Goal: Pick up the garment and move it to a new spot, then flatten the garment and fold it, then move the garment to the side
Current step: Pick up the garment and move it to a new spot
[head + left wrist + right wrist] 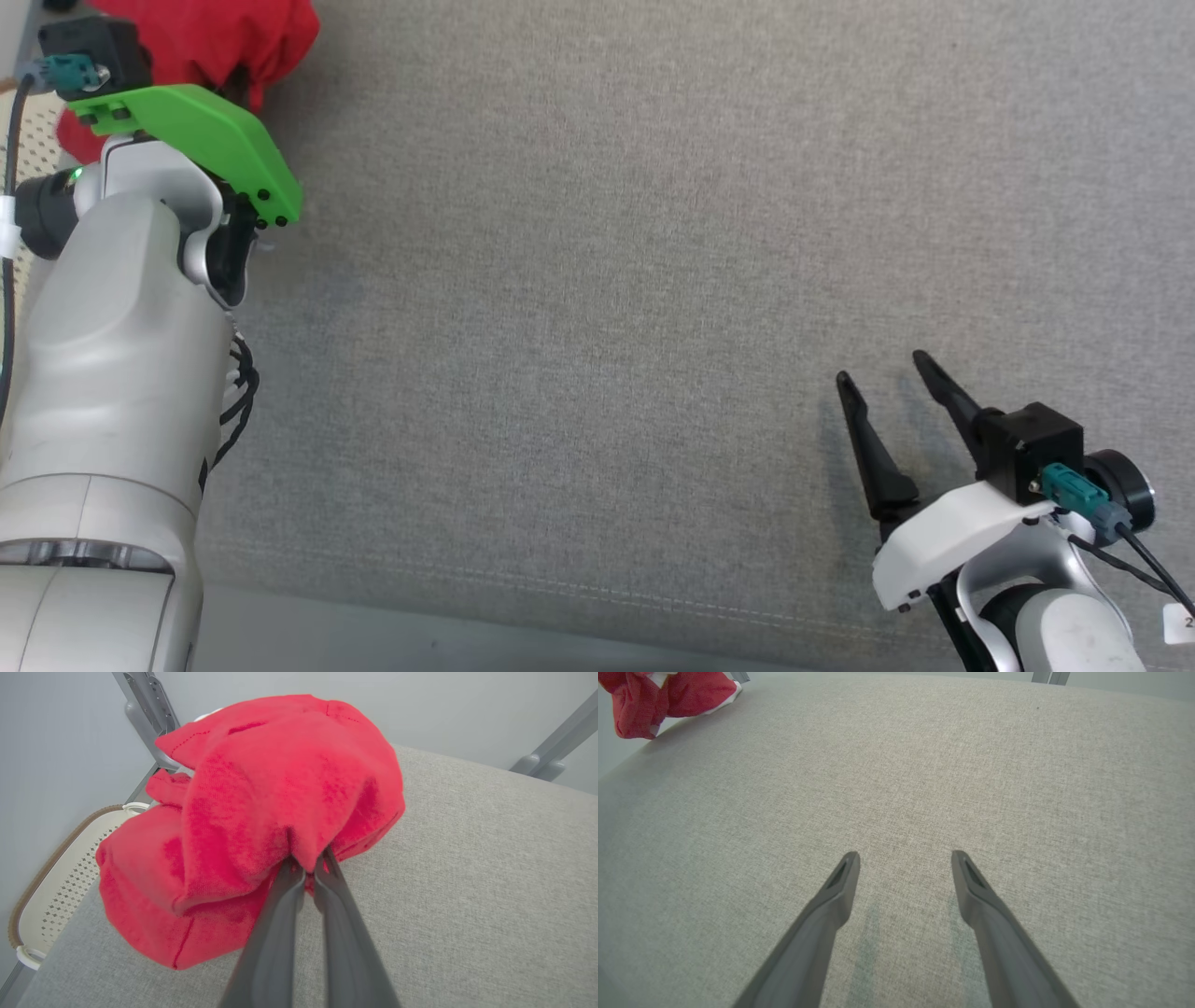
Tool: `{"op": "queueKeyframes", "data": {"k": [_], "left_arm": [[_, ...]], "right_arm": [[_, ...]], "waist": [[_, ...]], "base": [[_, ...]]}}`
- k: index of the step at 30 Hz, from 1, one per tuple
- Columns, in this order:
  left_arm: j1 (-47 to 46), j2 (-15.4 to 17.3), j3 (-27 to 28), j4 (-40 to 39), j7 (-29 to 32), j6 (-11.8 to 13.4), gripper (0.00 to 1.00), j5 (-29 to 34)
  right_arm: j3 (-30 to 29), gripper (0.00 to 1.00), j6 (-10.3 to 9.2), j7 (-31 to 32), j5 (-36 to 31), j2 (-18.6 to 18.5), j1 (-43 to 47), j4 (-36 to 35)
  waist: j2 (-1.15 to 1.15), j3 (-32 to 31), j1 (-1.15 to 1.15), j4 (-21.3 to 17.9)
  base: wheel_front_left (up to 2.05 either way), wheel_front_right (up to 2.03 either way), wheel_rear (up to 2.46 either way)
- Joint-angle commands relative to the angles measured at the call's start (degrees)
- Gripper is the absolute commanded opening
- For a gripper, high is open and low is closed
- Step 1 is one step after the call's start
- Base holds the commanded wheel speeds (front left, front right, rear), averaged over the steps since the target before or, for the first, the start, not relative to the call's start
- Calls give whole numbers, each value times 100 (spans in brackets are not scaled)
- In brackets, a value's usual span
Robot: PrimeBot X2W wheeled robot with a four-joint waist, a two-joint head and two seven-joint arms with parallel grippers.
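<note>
The left tool [309,870] is clenched on the crumpled red garment [280,788] at the far left corner of the desk [597,280]; the right tool [882,369] hangs released. Moving, flattening and folding apparently all remain.

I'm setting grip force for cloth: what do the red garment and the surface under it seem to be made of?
Red garment: soft knit fabric, perhaps cotton; matte, fuzzy, with stitched hems and limp folds. Surface: grey woven cloth covering, matte; fine heathered weave shows.
</note>
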Motion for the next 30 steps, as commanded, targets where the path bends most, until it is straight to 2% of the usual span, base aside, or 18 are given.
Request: {"op": "queueKeyframes", "data": {"k": [1, 6, 11, 16, 24, 30], "left_arm": [[-78, -13, -80, -38, -92, -60, 0, 97], [-74, -240, -333, -290, -135, -269, 0, 80], [109, -486, -542, -719, -96, -329, 0, -145], [421, -628, -1020, -1451, 136, -327, 0, -495], [900, -668, -1739, -2394, 502, -328, 0, -767], [1427, -672, -2052, -3103, 772, -294, 0, -1298]], "right_arm": [[46, 100, -3, -87, 68, -22, -67, 87], [78, 100, -3, -317, 406, -22, 127, 516], [161, 100, -3, -481, 628, -21, 244, 810], [269, 100, -3, -601, 770, -22, 184, 985], [292, 100, -3, -699, 874, -22, 262, 1133], [283, 100, -3, -740, 887, -22, 230, 1162]], "waist": [[0, -445, 0, -75], [0, -1238, 0, -305], [0, -1855, 0, -588], [0, -2268, 0, -1006], [0, -2449, 0, -1518], [0, -2396, 0, -1805]], "base": [[0, 0, 0], [0, 0, 0], [0, 0, 0], [0, 0, 0], [0, 0, 0], [0, 0, 0]]}}
